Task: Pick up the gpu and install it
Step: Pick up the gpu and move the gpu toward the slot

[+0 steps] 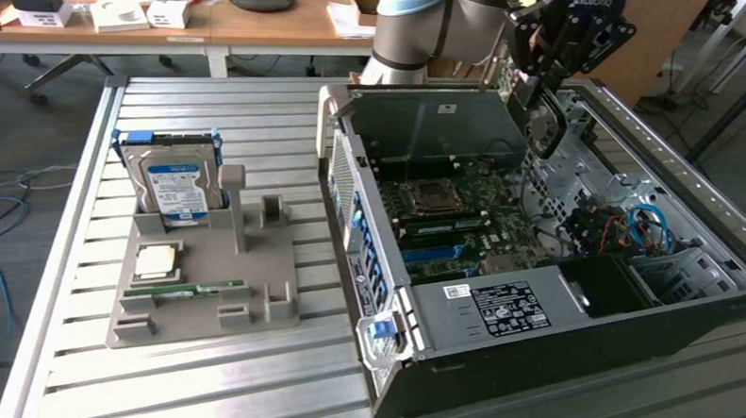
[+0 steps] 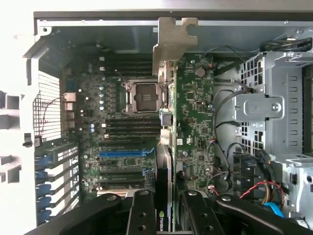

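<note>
My gripper (image 2: 167,215) is shut on the gpu (image 2: 165,147), which I see edge-on between the two black fingers (image 2: 142,215). Its pale silver bracket (image 2: 173,41) points away from the wrist. The card hangs over the green motherboard (image 2: 195,122) inside the open computer case (image 2: 44,98), apart from the board. In the exterior view the gripper (image 1: 536,84) holds the gpu (image 1: 543,122) above the far end of the case (image 1: 496,299), over its dark inner wall.
The blue slot (image 2: 124,152) and black slots lie on the board beside the CPU socket (image 2: 142,95). Cables and a drive cage (image 2: 264,107) fill one side of the case. On the slatted table a grey fixture (image 1: 207,277) holds a hard drive (image 1: 179,186) and a memory stick (image 1: 183,290).
</note>
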